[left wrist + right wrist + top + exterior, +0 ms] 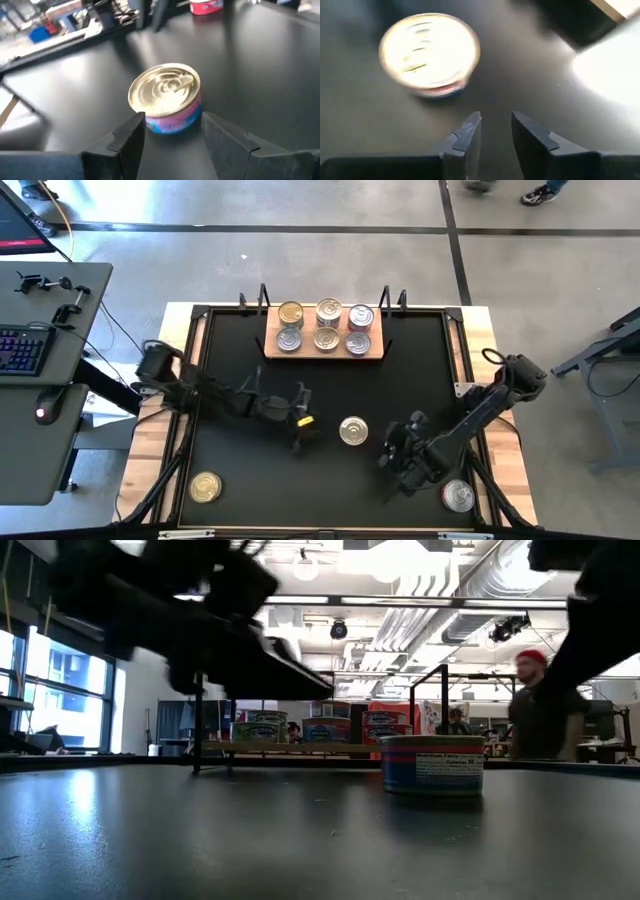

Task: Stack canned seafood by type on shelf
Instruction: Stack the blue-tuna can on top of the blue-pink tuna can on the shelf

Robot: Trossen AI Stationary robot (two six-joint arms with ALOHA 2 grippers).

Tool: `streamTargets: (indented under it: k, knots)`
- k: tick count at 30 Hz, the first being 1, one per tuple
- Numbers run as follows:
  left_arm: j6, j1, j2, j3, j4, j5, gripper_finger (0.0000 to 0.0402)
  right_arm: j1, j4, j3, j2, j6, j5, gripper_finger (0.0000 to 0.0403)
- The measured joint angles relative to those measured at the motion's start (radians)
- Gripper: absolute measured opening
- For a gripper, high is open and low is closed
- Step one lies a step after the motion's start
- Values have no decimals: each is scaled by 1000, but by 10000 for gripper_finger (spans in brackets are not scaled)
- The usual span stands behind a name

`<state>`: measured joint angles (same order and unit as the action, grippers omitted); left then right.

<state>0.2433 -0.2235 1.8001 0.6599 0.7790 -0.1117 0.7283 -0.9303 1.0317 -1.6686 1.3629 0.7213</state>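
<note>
The wooden shelf point(325, 352) stands at the table's far middle with several cans point(327, 326) resting on it; it also shows in the low view point(290, 747). A gold-lidded can with a blue-pink label point(167, 97) sits upright on the black table point(353, 430) point(432, 765). My left gripper point(172, 131) point(310, 425) is open, level, just left of this can, which lies beyond its fingertips. My right gripper point(495, 131) point(392, 455) hovers right of that can, slanting down, slightly open, with nothing between its fingers. A blurred pale-lidded can point(429, 52) lies ahead of it.
A gold-lidded can point(205, 487) sits near the front left corner. A red-labelled can point(458, 496) point(206, 5) sits at the front right. A desk with a keyboard point(20, 345) stands left of the table. A person point(535, 710) stands in the room behind.
</note>
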Motion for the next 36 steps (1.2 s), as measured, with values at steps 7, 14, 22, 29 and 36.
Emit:
streamTargets:
  k: [7, 14, 22, 29, 36]
  knots:
    - [60, 10, 100, 200, -207, -112, 186, -116, 7, 0, -41, 109, -69, 100]
    - [155, -30, 98, 308, -447, -106, 186, -264, 302, -1, -120, -214, -148, 100]
    - [360, -100, 95, 311, -518, -123, 186, -383, 581, 2, -131, -481, -88, 100]
    - [292, -120, 73, 310, -600, -201, 186, -355, 396, 2, -108, -397, -62, 100]
    - [294, -172, -99, 308, -732, -362, 186, -287, 144, 1, -103, -155, 5, 100]
